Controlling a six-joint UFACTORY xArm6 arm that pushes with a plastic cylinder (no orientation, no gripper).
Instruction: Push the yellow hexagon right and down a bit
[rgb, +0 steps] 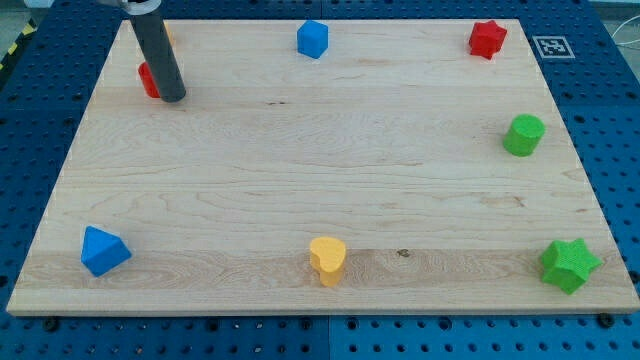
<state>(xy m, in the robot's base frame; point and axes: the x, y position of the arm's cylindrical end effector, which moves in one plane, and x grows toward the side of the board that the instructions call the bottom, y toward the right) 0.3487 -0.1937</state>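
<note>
Rod: straight, round in section, dark grey to black — smooth matte surface, unmarked. My tip (172, 98) ends blunt and flat. A paler metallic collar caps the rod's upper end.

My tip (172, 98) rests at the far left of the worktop (300, 170), touching a partly hidden red block (147, 79). Just behind the rod, an orange sliver (168, 33) shows, shape unclear.

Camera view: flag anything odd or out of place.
Nothing looks damaged or toppled. One oddity: my tip sits at the view's top left, beside a red block that the rod half hides.
</note>
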